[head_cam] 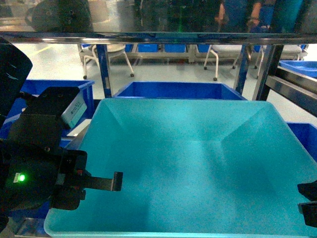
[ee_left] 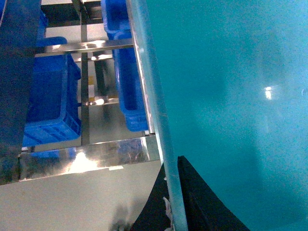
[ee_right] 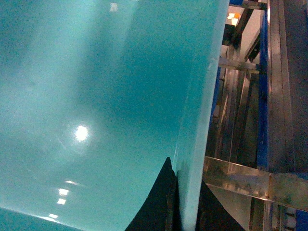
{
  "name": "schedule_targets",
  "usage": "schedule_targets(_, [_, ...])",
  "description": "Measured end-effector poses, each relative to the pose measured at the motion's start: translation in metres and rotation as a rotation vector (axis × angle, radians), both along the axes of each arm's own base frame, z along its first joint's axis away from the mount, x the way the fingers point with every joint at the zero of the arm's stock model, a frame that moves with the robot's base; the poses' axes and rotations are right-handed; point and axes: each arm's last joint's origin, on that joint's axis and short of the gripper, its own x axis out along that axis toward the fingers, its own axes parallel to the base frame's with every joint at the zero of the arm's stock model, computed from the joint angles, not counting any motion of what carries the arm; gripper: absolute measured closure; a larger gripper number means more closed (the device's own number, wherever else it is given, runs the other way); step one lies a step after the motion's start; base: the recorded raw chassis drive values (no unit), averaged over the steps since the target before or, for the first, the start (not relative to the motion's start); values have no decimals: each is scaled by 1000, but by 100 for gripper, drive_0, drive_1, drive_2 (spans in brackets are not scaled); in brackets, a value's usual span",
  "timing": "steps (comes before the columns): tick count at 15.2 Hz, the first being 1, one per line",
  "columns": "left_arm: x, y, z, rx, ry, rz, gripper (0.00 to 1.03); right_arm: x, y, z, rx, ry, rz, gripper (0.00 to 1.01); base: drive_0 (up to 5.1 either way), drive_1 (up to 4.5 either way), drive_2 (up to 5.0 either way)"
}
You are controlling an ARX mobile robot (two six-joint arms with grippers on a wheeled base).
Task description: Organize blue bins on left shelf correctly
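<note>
Right in front of you, filling most of the head view, sits the turquoise bin (head_cam: 198, 168), its open mouth tilted toward the camera so you see the glossy inside bottom and the tapered walls. Your left gripper (head_cam: 117, 181) is at the bin's near left edge, one dark finger reaching inward over the left wall. In the left wrist view that gripper (ee_left: 174, 202) straddles the rim: one finger (ee_left: 202, 202) lies against the inner face of the wall, the other on the outside, clenched on the bin's left wall (ee_left: 154, 106).

On the near right, your right gripper (head_cam: 309, 201) shows only as a dark sliver at the picture's edge. The right wrist view tells more: the gripper (ee_right: 180, 211) has one finger (ee_right: 156, 207) inside and one outside the right wall (ee_right: 197, 96), pinching it in the same way (so both sides of the bin are grasped).

Behind the bin, on the far side, a darker blue bin (head_cam: 173, 90) stands, with another dark blue bin (head_cam: 54, 89) off to the far left. The steel frame of the shelf (head_cam: 148, 37) crosses overhead, and its silvery rails (ee_left: 86, 161) show to the left of the turquoise wall in the left wrist view.
</note>
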Motion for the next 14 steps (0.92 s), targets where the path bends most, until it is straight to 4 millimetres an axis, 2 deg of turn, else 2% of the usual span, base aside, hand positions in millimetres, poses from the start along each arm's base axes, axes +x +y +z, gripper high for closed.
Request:
schedule_targets(3, [0,0,-1,-3,4,-4,101,3,3,-9,-5,37,13,99,0,0,0])
schedule_targets(5, [13,3,-12,17,40,0,101,12,10,-18,-16,72,30,99,0,0,0])
schedule_targets(8, [30,6,-20,27,39,4,101,31,19,-20,-35,66,44,99,0,0,0])
schedule_targets(10, [41,7,-33,41,44,12,101,43,26,-24,-57,53,56,99,0,0,0])
schedule_targets(13, [49,8,-55,73,66,10,101,46,33,-43,-88,90,66,99,0,0,0])
schedule_targets(14, [61,5,-67,81,63,3,101,52,37,-54,-96,124,58,99,0,0,0])
